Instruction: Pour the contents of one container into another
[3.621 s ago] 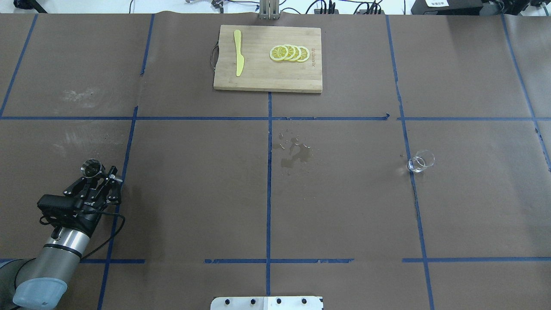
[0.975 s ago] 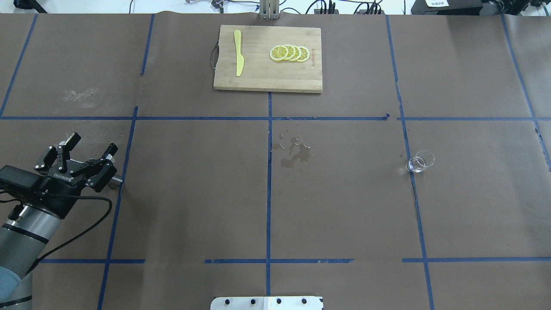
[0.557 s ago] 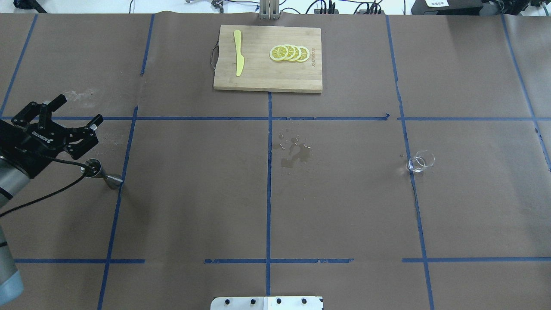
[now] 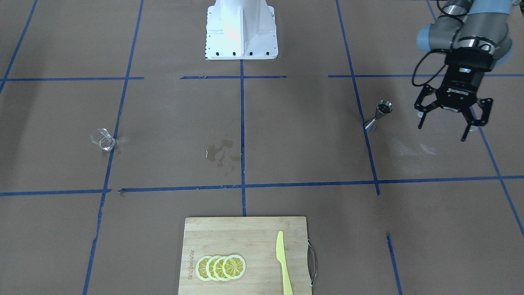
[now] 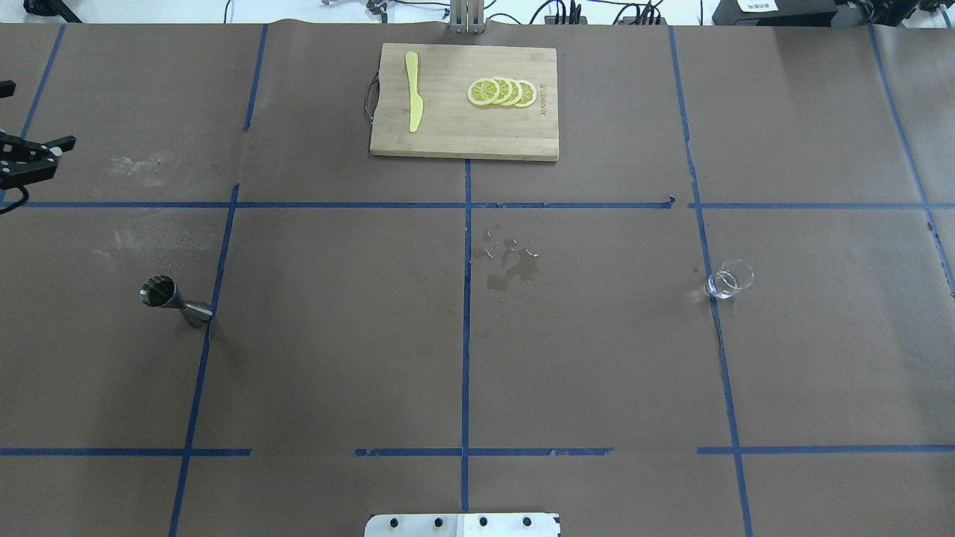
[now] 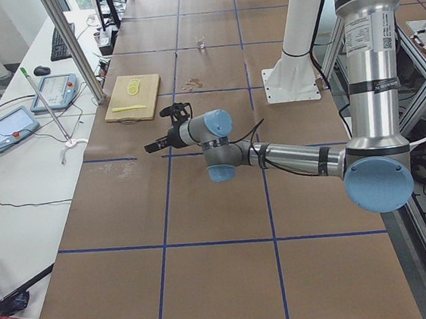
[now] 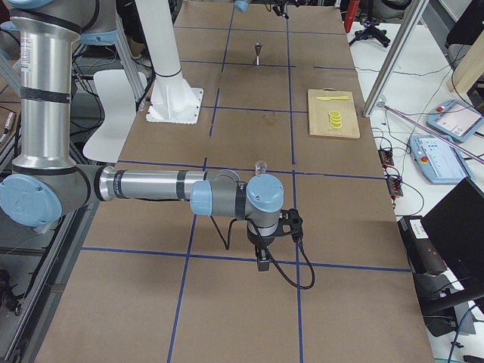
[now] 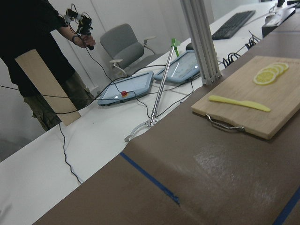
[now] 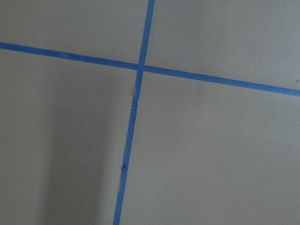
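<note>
The silver hourglass jigger (image 4: 378,116) (image 5: 169,298) stands upright and alone on the brown table, next to a blue tape line on the robot's left side. My left gripper (image 4: 444,131) hangs open and empty in the air, well off to the jigger's outer side; only its fingers (image 5: 33,153) show at the overhead view's left edge. The clear glass cup (image 5: 730,280) (image 4: 102,139) stands far across on the robot's right side. My right gripper (image 7: 261,257) shows only in the exterior right view, low over bare table, apart from the cup; it is open.
A wooden cutting board (image 5: 448,134) with lemon slices (image 5: 501,92) and a yellow knife (image 5: 412,91) lies at the far middle. A small puddle (image 5: 511,265) wets the centre. The white robot base (image 4: 240,28) stands at the near edge. A person (image 8: 42,61) stands beyond the side table.
The left gripper has opened off the jigger, risen and drawn away to the table's far left edge. The jigger stays standing where it was. The glass cup has not moved.
</note>
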### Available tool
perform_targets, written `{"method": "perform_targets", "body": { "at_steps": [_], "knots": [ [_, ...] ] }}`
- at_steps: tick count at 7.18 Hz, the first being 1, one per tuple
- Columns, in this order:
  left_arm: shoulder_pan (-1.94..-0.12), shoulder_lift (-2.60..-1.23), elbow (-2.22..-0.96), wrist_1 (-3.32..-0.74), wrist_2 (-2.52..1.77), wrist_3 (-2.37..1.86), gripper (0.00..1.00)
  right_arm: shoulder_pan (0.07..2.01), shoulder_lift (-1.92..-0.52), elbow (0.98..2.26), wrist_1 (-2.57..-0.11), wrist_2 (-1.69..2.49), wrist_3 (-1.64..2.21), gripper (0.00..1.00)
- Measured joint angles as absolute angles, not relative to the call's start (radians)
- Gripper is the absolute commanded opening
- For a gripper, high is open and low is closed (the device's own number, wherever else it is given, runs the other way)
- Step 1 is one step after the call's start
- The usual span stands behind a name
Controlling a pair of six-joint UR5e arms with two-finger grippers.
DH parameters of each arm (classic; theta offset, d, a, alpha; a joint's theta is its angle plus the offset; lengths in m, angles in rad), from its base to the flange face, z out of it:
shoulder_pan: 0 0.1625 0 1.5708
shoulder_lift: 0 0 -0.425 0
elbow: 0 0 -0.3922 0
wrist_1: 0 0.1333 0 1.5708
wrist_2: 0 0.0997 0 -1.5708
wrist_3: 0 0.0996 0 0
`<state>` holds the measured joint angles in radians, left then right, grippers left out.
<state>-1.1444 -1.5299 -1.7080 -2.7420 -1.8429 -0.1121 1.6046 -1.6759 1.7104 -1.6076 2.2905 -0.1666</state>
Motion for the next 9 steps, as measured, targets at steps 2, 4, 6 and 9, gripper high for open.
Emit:
{"method": "perform_targets", "body": {
  "at_steps": [2,4,6,9],
  "knots": [
    [-1.377,-1.585,-1.708,-2.42,-2.127,-0.005,1.0,1.605,-1.679,1.709,-1.608,2.288,-0.168,1.0],
    [-1.504,-1.594,-1.686,-2.16,-2.224,0.083,1.0,1.605,-1.682,1.694,-1.608,2.287,-0.166,1.0],
    [-1.57,-1.582,-1.576,-2.014,-2.241,0.1,1.0,1.605,-1.682,1.686,-1.609,2.285,-0.166,1.0],
    [-1.584,-1.525,-1.52,-1.784,-2.319,0.085,1.0,1.605,-1.681,1.686,-1.609,2.273,-0.167,1.0]
  ]
}}
